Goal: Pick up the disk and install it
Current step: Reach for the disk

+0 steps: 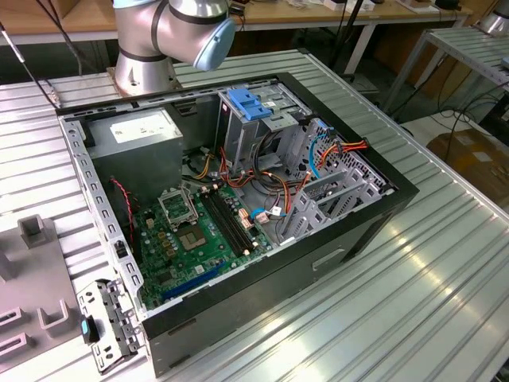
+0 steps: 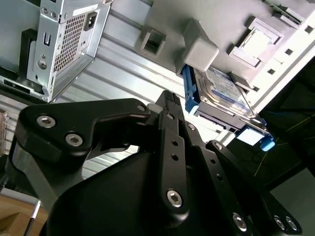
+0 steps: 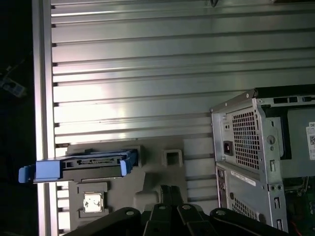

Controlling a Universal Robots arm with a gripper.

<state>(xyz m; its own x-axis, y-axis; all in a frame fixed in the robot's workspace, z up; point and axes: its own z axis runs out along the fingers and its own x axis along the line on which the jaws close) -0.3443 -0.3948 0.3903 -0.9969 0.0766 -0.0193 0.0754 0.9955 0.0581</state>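
The disk (image 3: 93, 164) is a dark-grey drive in bright blue rails with a blue end tab. It stands on edge in a slot of a grey holder plate (image 3: 152, 179) beside the table's edge. The second wrist view shows the disk (image 2: 224, 91) from its labelled face, beside a grey block. My gripper (image 3: 170, 190) hovers apart from the disk, a short way along the holder plate. In the second wrist view the gripper (image 2: 169, 97) has its black fingertips pressed together with nothing between them.
An open computer case (image 1: 238, 199) lies on the ribbed metal table (image 1: 445, 286), with its motherboard, cables and a drive cage with a light-blue latch plate (image 1: 253, 105). The case's rear (image 3: 256, 157) stands close beside the holder. The arm's base (image 1: 147, 60) is behind the case.
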